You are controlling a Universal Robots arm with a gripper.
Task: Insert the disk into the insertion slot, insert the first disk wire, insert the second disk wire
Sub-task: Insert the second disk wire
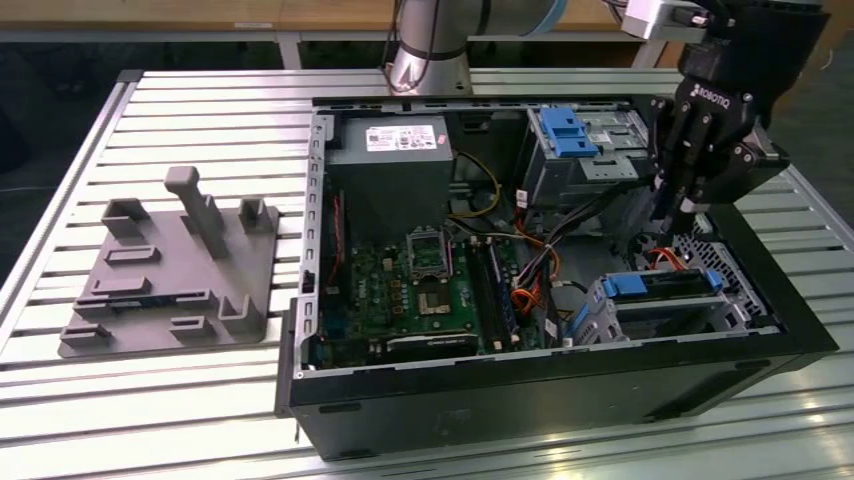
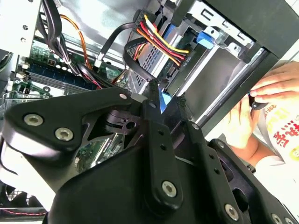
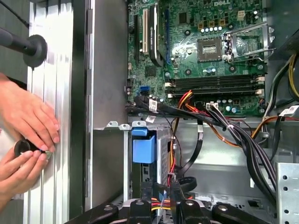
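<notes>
The disk (image 1: 663, 284), framed in its blue caddy (image 3: 144, 148), lies inside the low silver insertion slot (image 1: 667, 318) at the case corner on the exterior view's right. My black gripper (image 1: 678, 208) hangs just above the disk's wired end. In both wrist views its fingers (image 2: 154, 107) stand close together with nothing pinched between them (image 3: 161, 189). A bundle of red, yellow and black wires (image 2: 161, 39) ends in a black plug (image 2: 181, 63) at the disk's end. A black cable (image 3: 197, 149) loops down beside the slot.
The open computer case (image 1: 534, 380) holds a green motherboard (image 1: 427, 290), a power supply (image 1: 387, 150) and a taller silver cage with a blue latch (image 1: 567, 130). A grey fixture (image 1: 174, 270) sits on the slatted table. A person's hands (image 3: 23, 121) rest just outside the case wall.
</notes>
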